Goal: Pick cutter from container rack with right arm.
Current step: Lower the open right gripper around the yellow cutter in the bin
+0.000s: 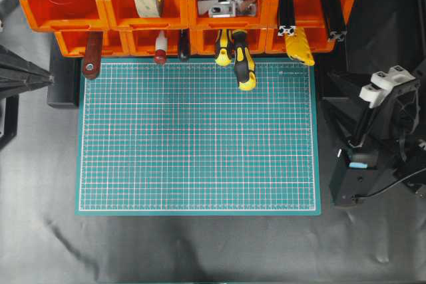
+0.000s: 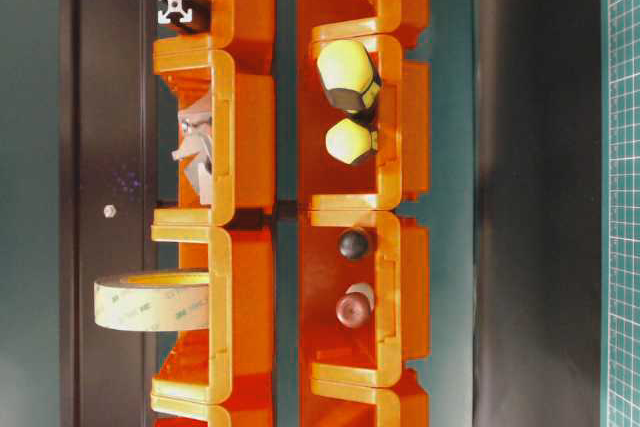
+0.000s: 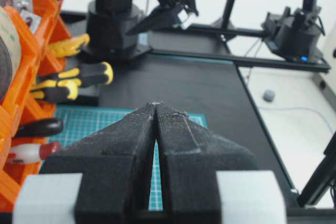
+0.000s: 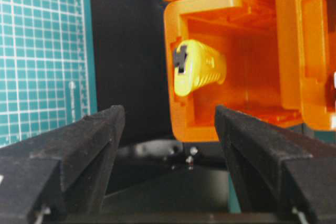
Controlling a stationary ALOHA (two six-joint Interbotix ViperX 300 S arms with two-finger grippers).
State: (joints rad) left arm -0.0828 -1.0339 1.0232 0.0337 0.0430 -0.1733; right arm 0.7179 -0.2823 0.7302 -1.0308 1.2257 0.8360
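Overhead: cutter point(image 1: 299, 46) pokes from container rack point(image 1: 306, 43) lower bin at 1 o'clock; right wrist: right gripper point(image 4: 169, 124) wide open, empty, cutter point(image 4: 198, 73) at 12 o'clock—light, stiff, ribbed plastic, probably best grabbed mid-body; left gripper point(image 3: 156, 107) closed, empty.

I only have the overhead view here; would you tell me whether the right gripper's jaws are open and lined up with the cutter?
Observer: Yes. In the right wrist view the right gripper is open, jaws wide apart, with the cutter between and beyond them, untouched.
Operator: Thank you. Which way does the cutter's dark tip point?
Observer: Out of its orange bin, toward the mat.
Operator: And is the left gripper holding anything?
Observer: No. The left gripper is shut and empty.
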